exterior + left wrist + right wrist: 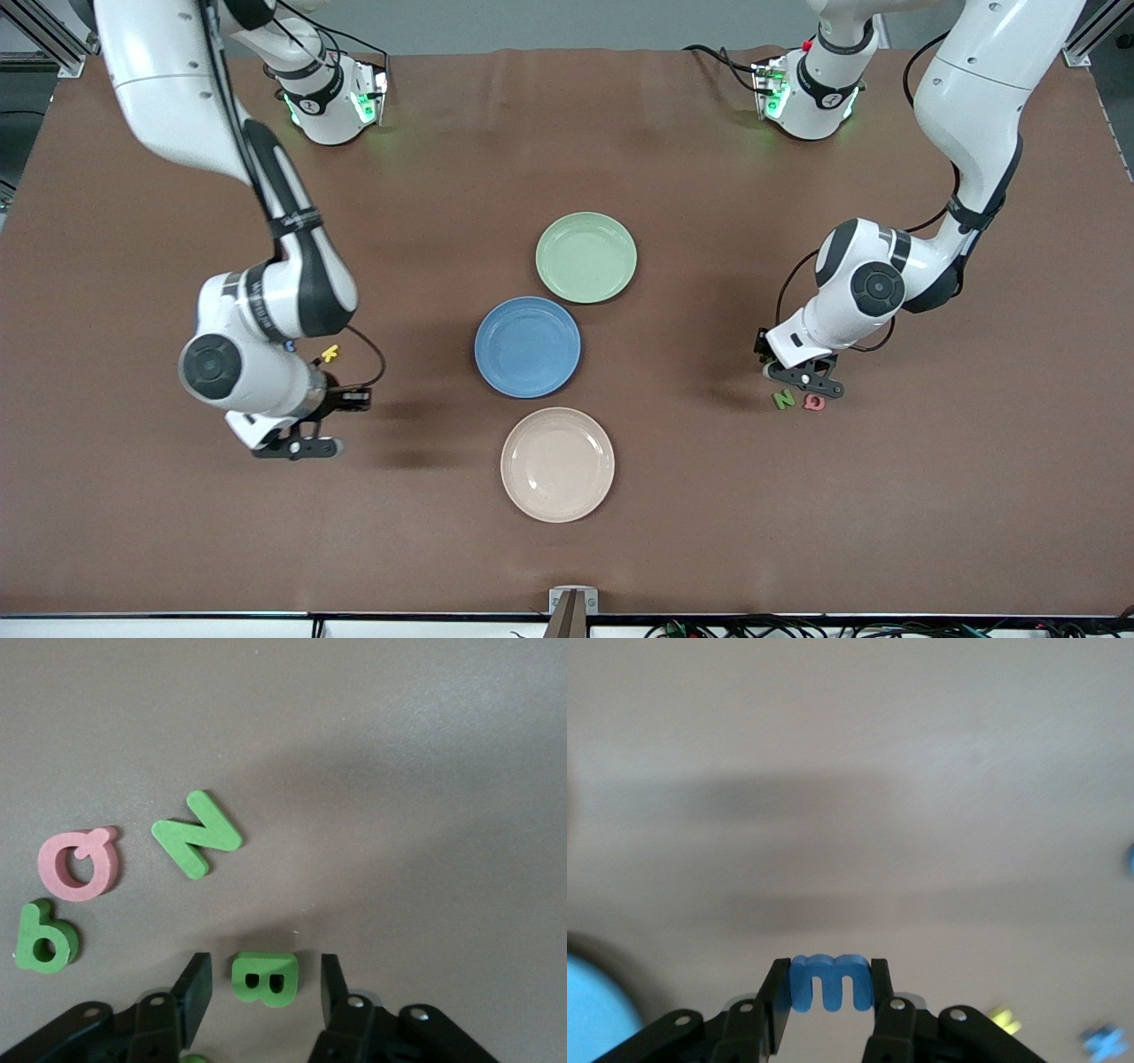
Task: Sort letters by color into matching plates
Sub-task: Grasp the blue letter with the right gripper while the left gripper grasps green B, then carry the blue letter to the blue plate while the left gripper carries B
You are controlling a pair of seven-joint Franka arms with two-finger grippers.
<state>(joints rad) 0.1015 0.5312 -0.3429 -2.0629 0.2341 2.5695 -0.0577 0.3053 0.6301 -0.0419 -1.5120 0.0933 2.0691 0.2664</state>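
Observation:
My left gripper [802,379] is low over the table toward the left arm's end. It is open, with its jaws on either side of a green letter B [263,979] and a gap on each side. A green N [197,834] [784,400] and a small green b [44,937] lie close by. Toward the right arm's end, my right gripper [297,446] is shut on a blue letter m [830,983] above the table. The blue plate [527,346] and the pale green plate [586,257] sit mid-table with nothing in them.
A cream plate [557,463] lies nearer the front camera than the blue plate. A pink Q [80,863] [814,402] sits beside the green N. A yellow letter [330,353] lies by the right arm. Another blue letter [1105,1041] lies on the table under the right gripper.

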